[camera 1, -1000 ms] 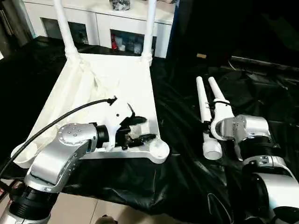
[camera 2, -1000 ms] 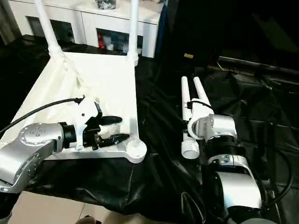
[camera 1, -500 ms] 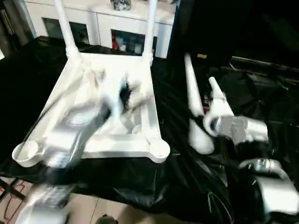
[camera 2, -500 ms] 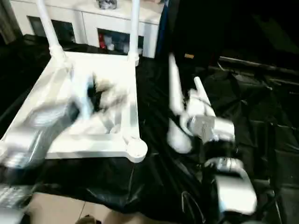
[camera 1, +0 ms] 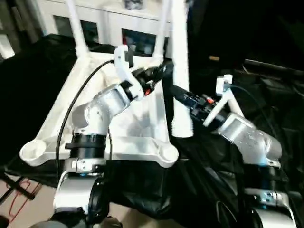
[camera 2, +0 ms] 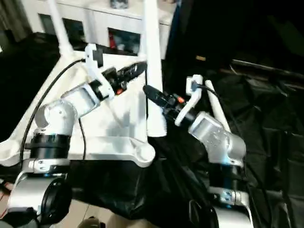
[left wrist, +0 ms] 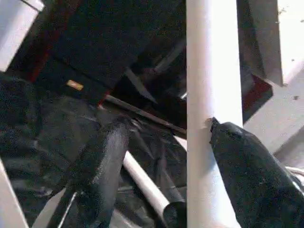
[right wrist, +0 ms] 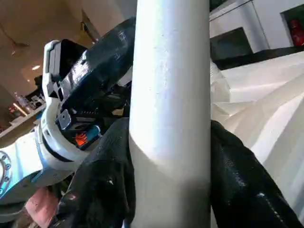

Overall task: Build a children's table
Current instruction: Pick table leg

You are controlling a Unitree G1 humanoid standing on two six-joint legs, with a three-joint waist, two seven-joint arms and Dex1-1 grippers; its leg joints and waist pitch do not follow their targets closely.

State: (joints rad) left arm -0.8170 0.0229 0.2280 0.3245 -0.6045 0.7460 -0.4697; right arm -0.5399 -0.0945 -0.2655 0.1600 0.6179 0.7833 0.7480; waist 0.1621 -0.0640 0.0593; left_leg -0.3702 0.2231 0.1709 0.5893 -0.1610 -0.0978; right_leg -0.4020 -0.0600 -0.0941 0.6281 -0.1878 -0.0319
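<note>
The white table top [camera 1: 118, 142] lies underside up on the black sheet. Two legs [camera 1: 76, 28] [camera 1: 163, 23] stand in its far corner sockets. My right gripper [camera 1: 175, 90] is shut on a third leg [camera 1: 179, 57], holding it upright above the top's right edge, wide end [camera 1: 182, 128] down. In the right wrist view both black fingers [right wrist: 104, 180] press the leg's sides. My left gripper [camera 1: 161, 71] is open beside the same leg higher up. One finger [left wrist: 247, 180] touches it and the other [left wrist: 99, 166] stands apart. Another leg [camera 2: 213, 102] lies on the sheet.
The near corner sockets [camera 1: 166, 153] [camera 1: 31, 151] stand open. A white cabinet [camera 1: 109, 23] with glass doors stands behind the table top. The black sheet [camera 1: 213, 166] covers the floor to the right. Cables run along both forearms.
My right gripper has lifted a leg off the sheet and stood it upright. My left arm has risen from the top's near rim to that leg. The camera shifted.
</note>
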